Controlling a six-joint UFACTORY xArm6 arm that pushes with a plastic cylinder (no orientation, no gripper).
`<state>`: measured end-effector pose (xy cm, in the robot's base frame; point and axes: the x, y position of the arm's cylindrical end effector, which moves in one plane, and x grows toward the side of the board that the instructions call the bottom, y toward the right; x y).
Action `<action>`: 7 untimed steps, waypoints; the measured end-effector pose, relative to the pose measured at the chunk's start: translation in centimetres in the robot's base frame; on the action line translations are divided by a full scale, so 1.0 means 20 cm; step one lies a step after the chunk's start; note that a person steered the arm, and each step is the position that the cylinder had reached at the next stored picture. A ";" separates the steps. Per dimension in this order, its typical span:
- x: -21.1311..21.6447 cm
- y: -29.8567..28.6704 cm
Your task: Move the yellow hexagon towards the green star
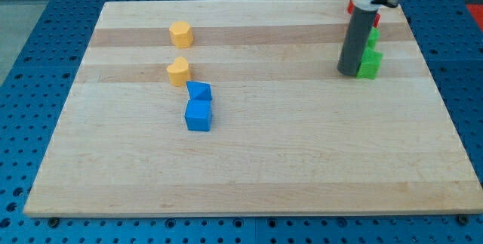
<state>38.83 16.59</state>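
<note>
A yellow hexagon (181, 34) sits at the upper left of the wooden board (302, 161). A second yellow block (179, 71), shape unclear, lies just below it. My tip (348, 72) rests at the upper right of the board, far to the right of the hexagon. It touches, or nearly touches, the left side of a green block (370, 64) that looks like the star. Another green block (372, 36) sits just above that one, partly hidden by the rod.
Two blue blocks lie left of centre, a smaller one (199, 91) above a blue cube (198, 115), just below the yellow blocks. Red blocks (376, 19) show behind the rod near the board's top right edge.
</note>
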 end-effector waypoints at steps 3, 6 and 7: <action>0.00 -0.30; -0.48 -0.68; -0.65 -0.86</action>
<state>25.87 -0.69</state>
